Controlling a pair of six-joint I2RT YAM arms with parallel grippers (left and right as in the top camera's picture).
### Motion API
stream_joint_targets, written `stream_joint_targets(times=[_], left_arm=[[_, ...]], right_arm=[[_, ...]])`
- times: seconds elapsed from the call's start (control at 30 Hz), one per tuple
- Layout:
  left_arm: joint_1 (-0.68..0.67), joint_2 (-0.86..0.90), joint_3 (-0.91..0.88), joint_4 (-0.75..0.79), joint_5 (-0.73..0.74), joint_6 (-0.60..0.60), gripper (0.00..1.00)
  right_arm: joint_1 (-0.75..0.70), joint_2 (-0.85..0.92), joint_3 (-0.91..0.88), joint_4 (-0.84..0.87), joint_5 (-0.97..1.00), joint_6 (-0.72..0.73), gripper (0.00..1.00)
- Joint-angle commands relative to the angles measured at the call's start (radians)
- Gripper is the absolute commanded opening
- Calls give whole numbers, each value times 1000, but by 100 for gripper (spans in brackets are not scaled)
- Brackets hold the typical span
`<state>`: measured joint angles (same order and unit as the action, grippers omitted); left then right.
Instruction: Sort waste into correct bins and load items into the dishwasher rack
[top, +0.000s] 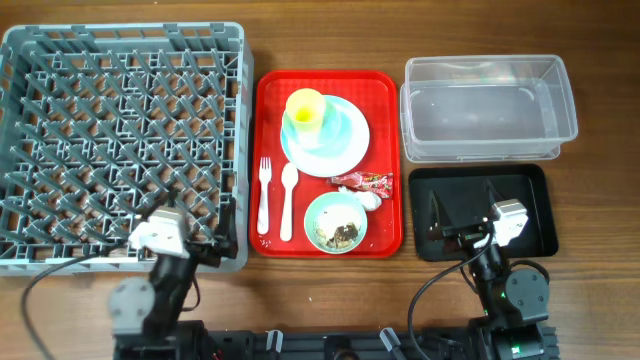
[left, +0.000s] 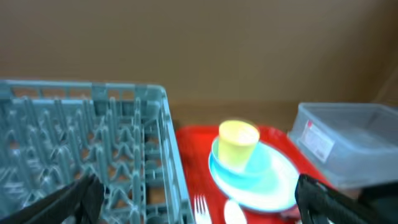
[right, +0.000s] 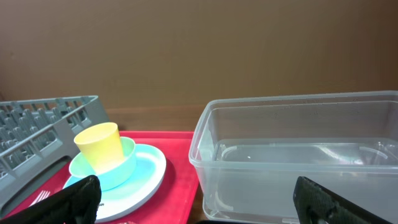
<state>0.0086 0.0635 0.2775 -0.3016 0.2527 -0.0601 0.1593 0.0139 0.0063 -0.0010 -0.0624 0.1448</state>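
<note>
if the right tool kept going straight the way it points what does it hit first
Most likely the near wall of the clear tub, dead ahead of the open right tool; depth is unclear.

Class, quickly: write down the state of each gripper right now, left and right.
Left gripper: open, holding nothing.
Right gripper: open, holding nothing.

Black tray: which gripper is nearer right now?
Right. The right gripper sits open above the black tray; the left gripper is over the rack, beyond the red tray.
</note>
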Motion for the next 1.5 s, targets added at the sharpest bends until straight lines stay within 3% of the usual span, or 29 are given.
stream_joint_targets(times=[0.0,0.1,0.23,0.3,0.37,0.4,0.43,0.47,0.7,0.8,0.83,0.93,1.13,1.47], left_arm=[[6,174,294,-183,10,-12,100],[6,437,586,-425,98,-13,100],[6,776,968,-703,355,-77,100],[6,910,1110,-766,383,-77,100],[6,976,1138,-747,384,-77,100],[6,1010,1138,-743,386,-80,65],[5,1039,1137,-756,386,-92,12],[-2,1067,1135,-777,377,-125,4],[-275,1255,1121,-878,-127,-331,5],[-399,1359,1112,-869,-234,-396,21],[-429,1403,1112,-866,-247,-397,31],[-479,1537,1112,-846,-247,-398,34],[-489,1696,1111,-805,-243,-424,34],[-515,1756,1084,-758,-291,-481,33]], right_arm=[[1,0,-1,2,5,-7,100],[1,0,-1,2,5,-8,100],[1,0,-1,2,5,-8,100],[1,0,-1,2,5,-8,100],[1,0,-1,2,5,-7,100],[1,0,-1,2,5,-8,100],[1,0,-1,2,5,-8,100],[1,0,-1,2,5,-8,100],[1,0,-1,2,5,-7,100],[1,0,-1,2,5,-8,100],[1,0,-1,2,5,-8,100],[1,0,-1,2,5,-7,100],[1,0,-1,2,5,-8,100],[1,0,-1,2,5,-8,100]])
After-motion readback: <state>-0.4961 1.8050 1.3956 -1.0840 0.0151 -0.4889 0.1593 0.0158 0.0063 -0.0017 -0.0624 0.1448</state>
